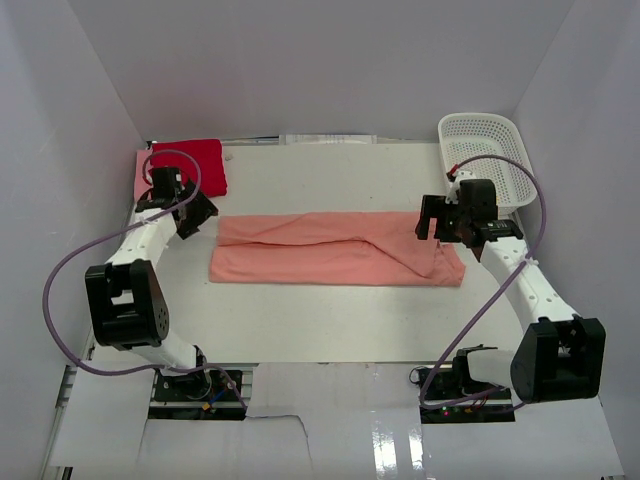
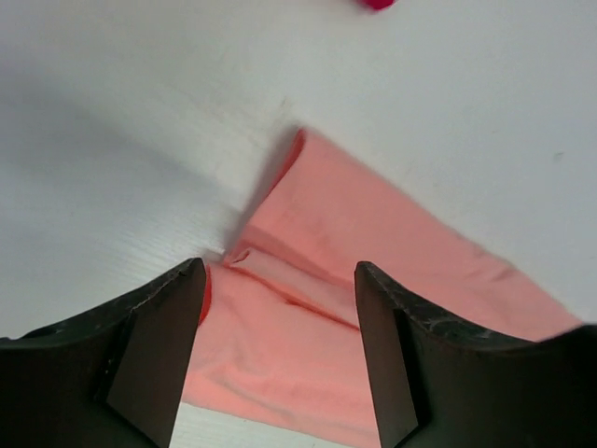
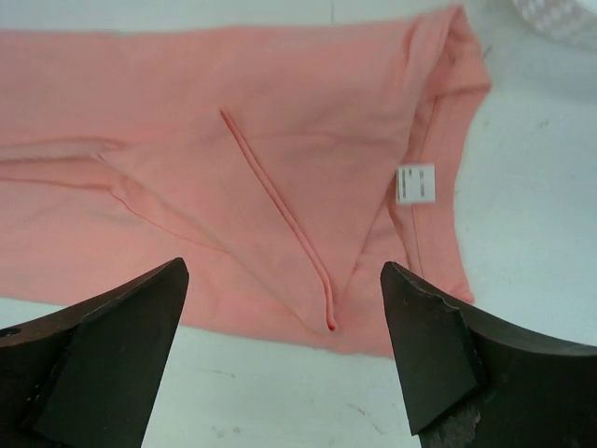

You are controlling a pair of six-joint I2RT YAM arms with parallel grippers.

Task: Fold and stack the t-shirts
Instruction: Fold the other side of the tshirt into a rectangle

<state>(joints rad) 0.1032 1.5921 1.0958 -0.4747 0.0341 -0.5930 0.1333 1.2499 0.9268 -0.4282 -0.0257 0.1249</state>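
Observation:
A salmon-pink t-shirt (image 1: 335,250) lies folded into a long strip across the middle of the table. My left gripper (image 1: 196,214) is open just off its left end; the left wrist view shows the shirt's corner (image 2: 308,280) between my fingers (image 2: 154,336). My right gripper (image 1: 440,222) is open above the shirt's right end; the right wrist view shows the collar with a white label (image 3: 415,183) and a folded sleeve hem (image 3: 280,215). A folded red t-shirt (image 1: 188,165) sits at the far left on a pink one (image 1: 141,182).
A white plastic basket (image 1: 487,152) stands at the far right corner. White walls enclose the table on three sides. Purple cables loop from both arms.

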